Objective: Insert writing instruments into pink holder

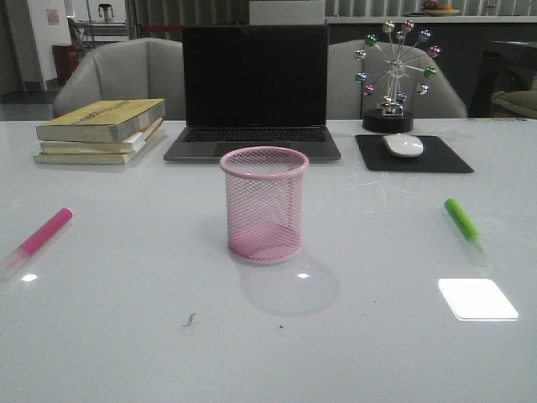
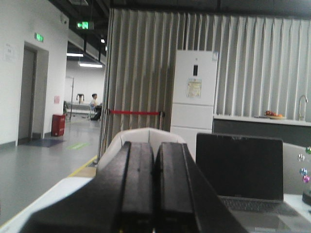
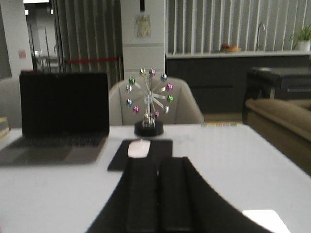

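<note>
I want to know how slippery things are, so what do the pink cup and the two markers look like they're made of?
The pink holder looks like painted metal wire mesh: you can see through its fine grid, and its rim is a solid band. The pink marker and green marker look like smooth, hard plastic, each with a pale translucent end. Both lie on a glossy white table that mirrors the ceiling lights.

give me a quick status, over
Left gripper and right gripper shut, empty. Pink marker and green marker on table, pink holder empty. Nothing blocking.

Tabletop [image 1: 126, 336] glare; blurry wrist views
</note>
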